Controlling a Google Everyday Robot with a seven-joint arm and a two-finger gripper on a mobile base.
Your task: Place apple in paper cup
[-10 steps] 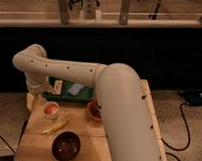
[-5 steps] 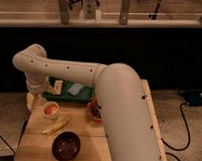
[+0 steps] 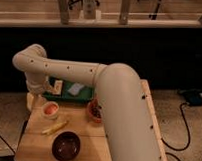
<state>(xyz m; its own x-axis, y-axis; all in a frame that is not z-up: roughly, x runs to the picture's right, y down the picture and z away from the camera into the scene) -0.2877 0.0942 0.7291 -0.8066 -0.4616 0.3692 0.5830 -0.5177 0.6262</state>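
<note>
Jaws of the cream two-finger gripper (image 3: 36, 98) cannot be told as spread or pressed together; it hangs at the wooden table's (image 3: 92, 139) far-left corner, just beside the short white paper cup (image 3: 50, 111). Inside that cup sits the small round orange-red apple (image 3: 50, 109). Nearer the front lie a long pale-yellow banana-like item (image 3: 55, 127) and a wide dark brown bowl (image 3: 66, 146). A reddish-brown pot (image 3: 94, 110) stands partly behind the arm, before a green tray (image 3: 69, 96).
</note>
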